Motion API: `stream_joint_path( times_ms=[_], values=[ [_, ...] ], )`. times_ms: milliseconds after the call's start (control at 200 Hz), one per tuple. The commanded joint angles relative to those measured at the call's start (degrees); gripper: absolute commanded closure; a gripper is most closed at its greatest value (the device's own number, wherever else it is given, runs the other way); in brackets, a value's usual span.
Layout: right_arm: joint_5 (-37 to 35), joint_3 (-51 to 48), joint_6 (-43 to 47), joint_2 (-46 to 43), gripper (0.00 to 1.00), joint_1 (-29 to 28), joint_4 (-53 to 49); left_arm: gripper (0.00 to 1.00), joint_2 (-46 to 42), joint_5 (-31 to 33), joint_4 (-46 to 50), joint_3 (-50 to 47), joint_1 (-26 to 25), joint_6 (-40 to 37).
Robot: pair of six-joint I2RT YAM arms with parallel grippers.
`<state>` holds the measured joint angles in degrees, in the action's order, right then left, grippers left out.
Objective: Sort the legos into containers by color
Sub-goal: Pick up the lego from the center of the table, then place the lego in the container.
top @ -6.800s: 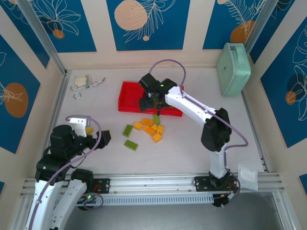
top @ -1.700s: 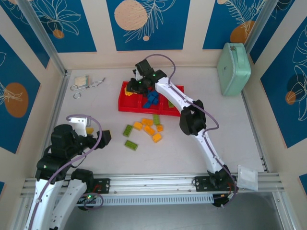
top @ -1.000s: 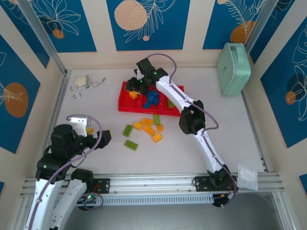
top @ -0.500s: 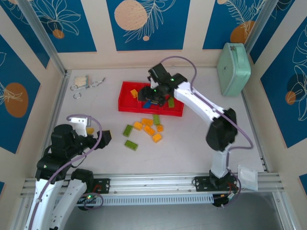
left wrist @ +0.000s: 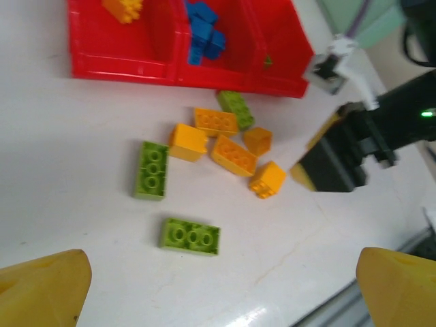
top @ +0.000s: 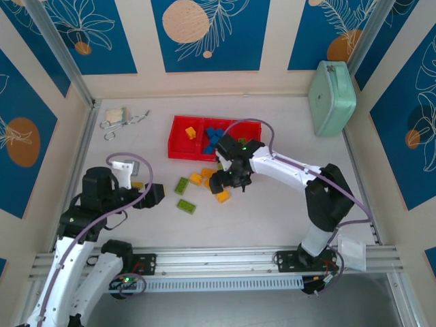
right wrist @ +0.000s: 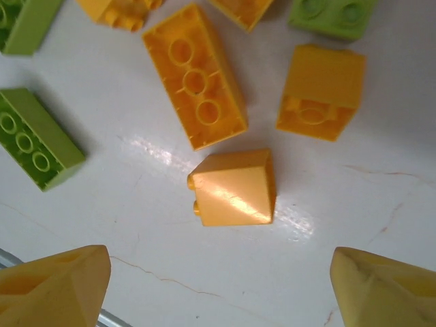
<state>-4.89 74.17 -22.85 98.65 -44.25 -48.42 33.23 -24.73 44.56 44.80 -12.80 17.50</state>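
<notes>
**Loose legos on the desk, both sets of jaws spread and empty**

Your loose legos [top: 208, 182] lie in a cluster on the desk [top: 259, 225], just in front of the red tray [top: 176, 144]. In the left wrist view you can count five orange-yellow pieces bunched together, with one green brick [left wrist: 236, 109] at their far edge, close to the tray wall. Two more green bricks [left wrist: 152, 169] lie to the left of the bunch, nearer the arm bases and apart from each other.

The tray's three compartments already hold pieces. There is an orange-yellow brick [left wrist: 122, 8] in the left one and a pile of blue bricks [left wrist: 203, 30] in the middle one. The right one shows a scrap of green, too little to describe.

Your right gripper [top: 228, 182] hangs low over the right side of the cluster, its jaws spread wide with nothing in them. In its wrist view a small orange-yellow brick [right wrist: 235, 187] sits on the desk ahead of the two yellow fingertips [right wrist: 54, 283], touched by neither. A long orange-yellow brick [right wrist: 195, 85] lies just beyond it, underside up.

Your left gripper [top: 153, 195] is to the left of the cluster, apart from every brick, with its jaws spread wide and empty.

A mint-green case [top: 332, 97] stands at the far right and metal clips [top: 122, 120] lie at the far left
</notes>
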Motion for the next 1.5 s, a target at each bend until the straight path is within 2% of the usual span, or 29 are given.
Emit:
stream_joint_path(
  times_ms=[0,150,370,575,805,880,1125,1206,1371,1496],
  values=[
    [-1.97,2.11,3.91,3.76,0.15,-2.15,-2.79,0.01,1.00,-7.85,-2.19,-0.67,-3.79,-2.01],
    [-3.67,4.65,5.00,9.11,0.16,-3.92,-3.65,0.01,4.30,-7.64,-1.39,-0.16,-11.09,-2.22],
    [-4.78,6.03,4.49,13.48,0.24,-4.21,-3.99,0.01,3.17,-4.42,-0.98,-0.06,-11.37,-2.01],
    [-5.81,6.41,3.96,15.24,0.37,-4.59,-4.44,0.01,2.72,-3.34,-0.87,-0.06,-11.38,-1.82],
    [-7.61,7.82,3.29,16.19,0.63,-4.87,-5.88,0.01,2.19,1.10,0.01,0.20,-11.25,-1.03],
    [-6.37,8.30,3.25,14.54,0.67,-4.88,-6.03,0.01,1.97,1.05,0.00,0.20,-11.28,-1.02],
    [4.59,11.08,2.16,5.11,0.70,-1.83,3.56,0.01,0.18,1.26,-0.21,0.16,-10.94,-1.06],
    [5.61,13.39,-0.08,4.30,0.71,-0.01,7.91,0.01,-0.26,1.66,-0.27,0.12,-10.60,-1.01],
    [3.09,16.84,-11.14,8.22,0.72,1.62,18.67,0.01,-0.19,2.21,-0.10,0.12,-9.80,-0.88],
    [1.55,26.38,-13.52,16.87,0.72,1.72,17.48,0.01,-0.75,2.36,-0.13,0.12,-9.62,-0.80]
  ],
)
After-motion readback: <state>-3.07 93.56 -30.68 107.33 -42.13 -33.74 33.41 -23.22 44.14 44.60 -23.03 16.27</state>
